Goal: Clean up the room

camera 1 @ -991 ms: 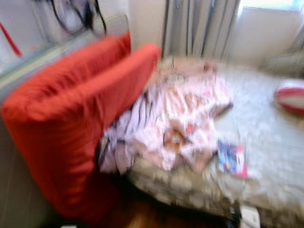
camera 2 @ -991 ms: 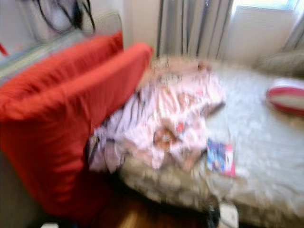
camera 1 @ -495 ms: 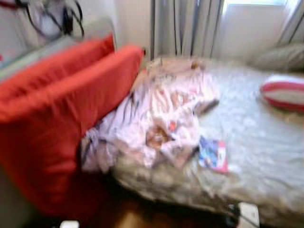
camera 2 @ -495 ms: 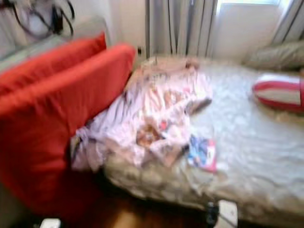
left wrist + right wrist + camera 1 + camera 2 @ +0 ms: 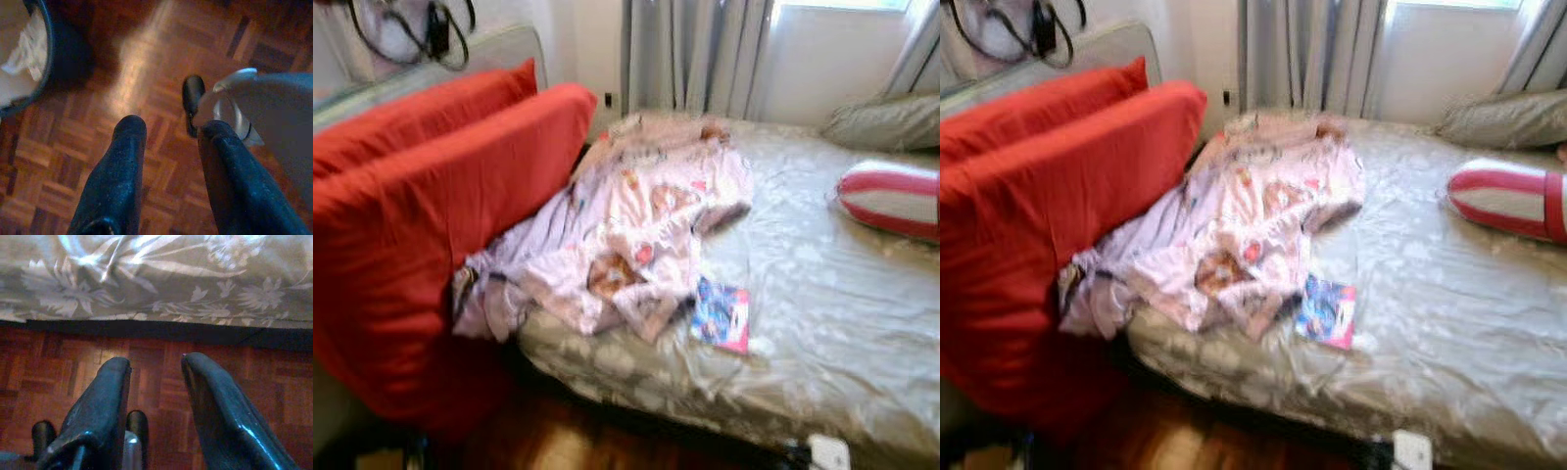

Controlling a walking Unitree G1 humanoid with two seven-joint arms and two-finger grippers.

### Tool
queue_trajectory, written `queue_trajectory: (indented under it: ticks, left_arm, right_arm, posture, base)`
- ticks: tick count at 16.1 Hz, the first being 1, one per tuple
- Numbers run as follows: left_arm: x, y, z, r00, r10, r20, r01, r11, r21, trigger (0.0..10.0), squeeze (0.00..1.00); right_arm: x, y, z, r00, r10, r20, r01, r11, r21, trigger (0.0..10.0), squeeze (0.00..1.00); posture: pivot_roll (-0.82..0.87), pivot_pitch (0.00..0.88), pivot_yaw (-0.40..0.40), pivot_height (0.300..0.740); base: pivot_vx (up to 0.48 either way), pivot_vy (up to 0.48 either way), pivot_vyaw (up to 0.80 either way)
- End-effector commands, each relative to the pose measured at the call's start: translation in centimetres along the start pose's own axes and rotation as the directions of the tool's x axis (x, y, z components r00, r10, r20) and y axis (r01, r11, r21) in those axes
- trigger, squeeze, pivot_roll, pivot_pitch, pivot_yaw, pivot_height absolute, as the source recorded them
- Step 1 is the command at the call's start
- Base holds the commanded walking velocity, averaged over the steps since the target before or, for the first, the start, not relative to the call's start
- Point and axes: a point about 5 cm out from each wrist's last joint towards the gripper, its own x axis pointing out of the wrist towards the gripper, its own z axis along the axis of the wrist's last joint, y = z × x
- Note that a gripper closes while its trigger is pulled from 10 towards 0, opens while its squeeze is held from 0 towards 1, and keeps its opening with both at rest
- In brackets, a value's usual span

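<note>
Along the near left corner of the bed [image 5: 822,294], a crumpled pink patterned blanket [image 5: 626,225] lies heaped, its lower folds spilling over the left edge into the gap beside two red cushions [image 5: 431,215] that stand on edge against the bed's side. Just beside the blanket's near end, close to the bed's front edge, lies a small blue and pink booklet [image 5: 721,315], flat on the silvery floral cover. Toward the far right edge rests a red and white striped pillow [image 5: 891,196], with a grey pillow [image 5: 881,122] behind it near the curtains [image 5: 695,54]. Judging by the task, the blanket and booklet are the loose things to tidy, and nothing is yet in hand. Both arms hang low and in motion: the left gripper [image 5: 168,129] points at the parquet floor [image 5: 146,63] near a dark-rimmed bin [image 5: 29,54] holding white scraps, jaws released and empty; the right gripper [image 5: 154,364] hangs before the bed's draped edge, jaws likewise parted around nothing.
</note>
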Motion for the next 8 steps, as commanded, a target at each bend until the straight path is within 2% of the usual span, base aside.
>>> queue_trajectory:
  ticks: [1, 3, 4, 5, 6, 7, 8]
  left_arm:
    - [-0.2, 0.4, -0.4, 1.000, 0.007, -0.022, -0.006, 1.000, 0.023, 10.0, 0.00]
    - [-0.2, 0.5, -0.4, 1.000, 0.015, -0.010, -0.015, 1.000, 0.021, 10.0, 0.00]
    - [-0.3, 0.6, -0.4, 1.000, 0.019, 0.006, -0.019, 1.000, -0.012, 10.0, 0.00]
    - [0.6, -1.8, 2.0, 0.996, -0.029, 0.079, 0.029, 1.000, -0.002, 10.0, 0.00]
    - [1.5, -5.7, 5.8, 0.978, -0.103, 0.182, 0.100, 0.995, 0.024, 10.0, 0.00]
    - [1.7, -7.8, 7.6, 0.965, -0.138, 0.222, 0.136, 0.990, 0.025, 10.0, 0.00]
    - [1.7, -7.8, 7.5, 0.965, -0.139, 0.220, 0.136, 0.990, 0.029, 10.0, 0.00]
  right_arm:
    - [-0.1, -0.2, -0.1, 1.000, -0.014, 0.004, 0.014, 1.000, 0.017, 10.0, 0.00]
    - [-0.2, -0.3, -0.2, 1.000, -0.014, 0.001, 0.014, 1.000, 0.014, 10.0, 0.00]
    - [-0.2, -0.3, -0.3, 1.000, -0.009, 0.001, 0.009, 1.000, 0.012, 10.0, 0.00]
    - [-0.2, -0.2, -0.4, 1.000, -0.006, 0.002, 0.006, 1.000, 0.012, 10.0, 0.00]
    - [-0.3, -0.2, -0.5, 1.000, -0.005, 0.003, 0.005, 1.000, 0.011, 10.0, 0.00]
    - [-0.3, -0.2, -0.5, 1.000, -0.003, 0.005, 0.003, 1.000, 0.010, 10.0, 0.00]
    - [-0.3, -0.2, -0.5, 1.000, -0.003, 0.008, 0.003, 1.000, 0.011, 10.0, 0.00]
  posture:
    - [0.01, 0.000, -0.002, 0.740]
    - [0.01, 0.006, -0.005, 0.740]
    - [0.01, 0.023, -0.005, 0.740]
    - [0.01, 0.023, -0.004, 0.740]
    - [0.01, 0.022, -0.003, 0.740]
    - [0.01, 0.020, -0.003, 0.740]
    - [0.01, 0.021, -0.002, 0.740]
  base:
    - [0.000, 0.000, 0.00]
    - [0.000, 0.000, 0.00]
    - [0.000, 0.000, 0.00]
    - [0.000, 0.000, 0.00]
    - [0.000, 0.000, 0.00]
    - [0.000, 0.000, 0.00]
    - [0.000, 0.000, 0.00]
